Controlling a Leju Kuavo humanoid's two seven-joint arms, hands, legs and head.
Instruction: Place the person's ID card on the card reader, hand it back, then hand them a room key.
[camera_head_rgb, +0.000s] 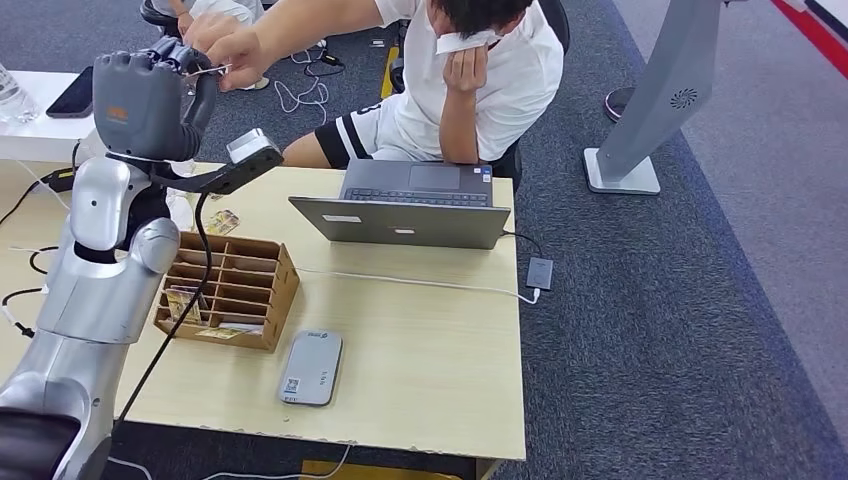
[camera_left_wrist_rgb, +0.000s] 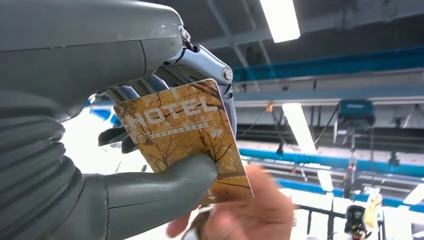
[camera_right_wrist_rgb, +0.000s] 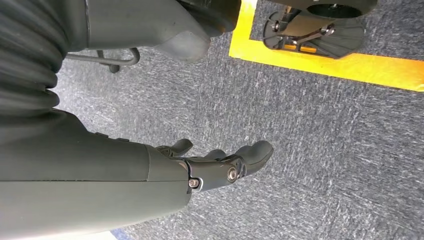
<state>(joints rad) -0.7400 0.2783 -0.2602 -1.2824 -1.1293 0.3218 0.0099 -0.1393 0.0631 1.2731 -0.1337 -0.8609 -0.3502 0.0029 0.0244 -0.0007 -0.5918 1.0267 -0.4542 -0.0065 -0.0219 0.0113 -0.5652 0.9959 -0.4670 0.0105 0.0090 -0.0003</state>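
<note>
Fingers (camera_left_wrist_rgb: 150, 87) of the left hand (camera_head_rgb: 150, 100) pinch the room key (camera_left_wrist_rgb: 185, 137) against the thumb (camera_left_wrist_rgb: 165, 182); the card is yellow-brown and printed "HOTEL". Left arm is raised past the far edge of the table (camera_head_rgb: 420, 370), toward the seated person (camera_head_rgb: 480, 80). Person's hand (camera_head_rgb: 235, 45) is touching the card's outer end, seen blurred in the wrist view (camera_left_wrist_rgb: 245, 215). Both have contact on the card. Right hand (camera_right_wrist_rgb: 220, 165) hangs over grey carpet (camera_right_wrist_rgb: 325, 150), fingers loosely apart, holding nothing. On the table: card reader (camera_head_rgb: 311, 367) near the front edge, cardboard organizer (camera_head_rgb: 232, 290) just beside it, laptop (camera_head_rgb: 410, 210) in front of the person.
</note>
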